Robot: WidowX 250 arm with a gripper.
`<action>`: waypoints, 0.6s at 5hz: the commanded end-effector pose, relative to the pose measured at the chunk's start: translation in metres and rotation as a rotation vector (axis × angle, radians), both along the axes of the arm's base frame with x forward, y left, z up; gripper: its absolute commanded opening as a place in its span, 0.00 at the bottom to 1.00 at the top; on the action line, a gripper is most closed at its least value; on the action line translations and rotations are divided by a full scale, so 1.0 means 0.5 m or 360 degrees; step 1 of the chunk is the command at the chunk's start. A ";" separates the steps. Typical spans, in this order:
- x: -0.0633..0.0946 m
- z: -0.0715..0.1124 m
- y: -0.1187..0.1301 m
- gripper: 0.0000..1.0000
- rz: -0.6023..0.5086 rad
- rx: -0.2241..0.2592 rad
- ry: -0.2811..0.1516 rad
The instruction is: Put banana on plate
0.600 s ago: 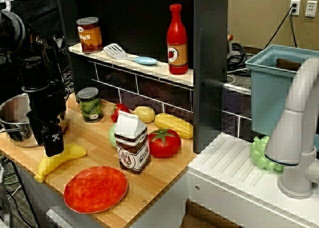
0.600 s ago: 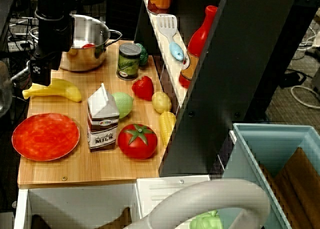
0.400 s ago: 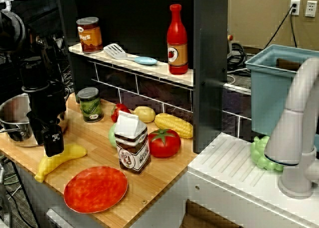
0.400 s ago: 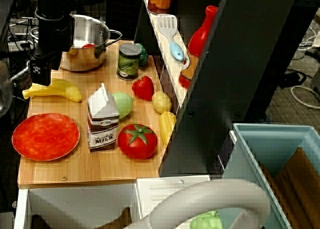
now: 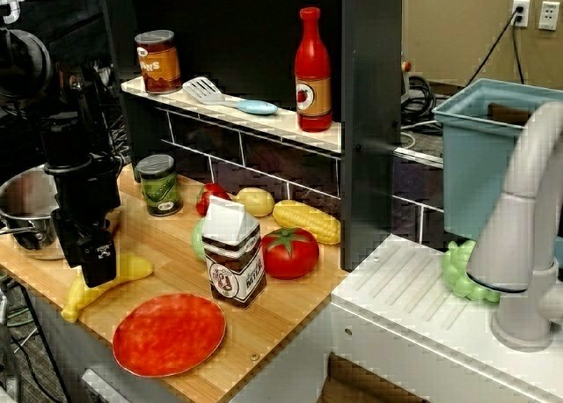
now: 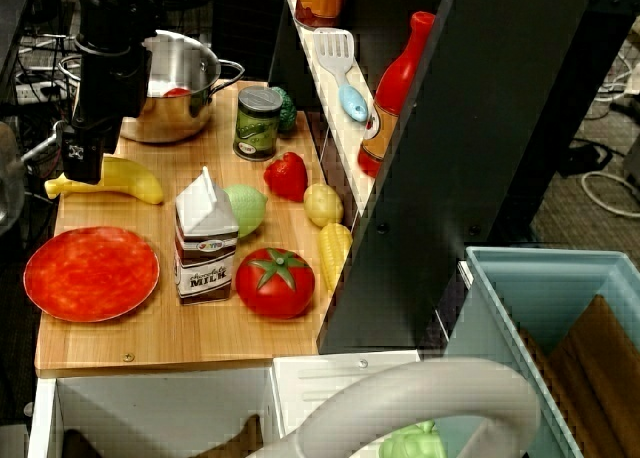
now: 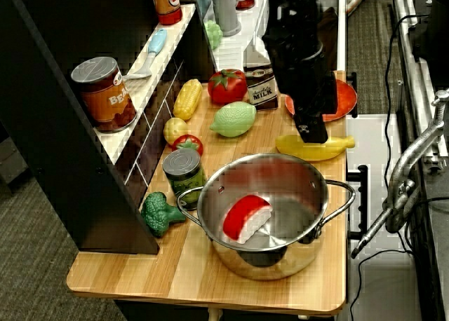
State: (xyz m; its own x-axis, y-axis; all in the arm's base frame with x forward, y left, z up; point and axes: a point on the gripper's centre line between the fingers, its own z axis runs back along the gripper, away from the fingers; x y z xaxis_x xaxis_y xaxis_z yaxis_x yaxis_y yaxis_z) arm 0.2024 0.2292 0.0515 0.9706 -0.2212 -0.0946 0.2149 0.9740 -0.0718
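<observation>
The black arm reaches straight down, its hand (image 5: 97,262) low over the middle of the banana (image 5: 106,280). The banana lies on the wooden counter (image 6: 150,343), beside a steel pot (image 7: 263,216) and apart from the red-orange plate (image 6: 90,273). Whether the fingers are spread or pinching the banana, I cannot tell.

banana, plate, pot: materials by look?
Banana: smooth yellow plastic, uniform colour, soft sheen.
Plate: red-orange plastic, probably; glossy, mottled, low rim.
Pot: polished metal, likely stainless steel; mirror-like reflections on its wall.
</observation>
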 end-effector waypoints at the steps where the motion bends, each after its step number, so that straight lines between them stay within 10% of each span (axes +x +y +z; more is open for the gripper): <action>1: 0.020 0.021 0.020 1.00 0.0039 0.0062 -0.0024; 3: 0.023 0.015 0.032 1.00 0.0072 0.0074 -0.0017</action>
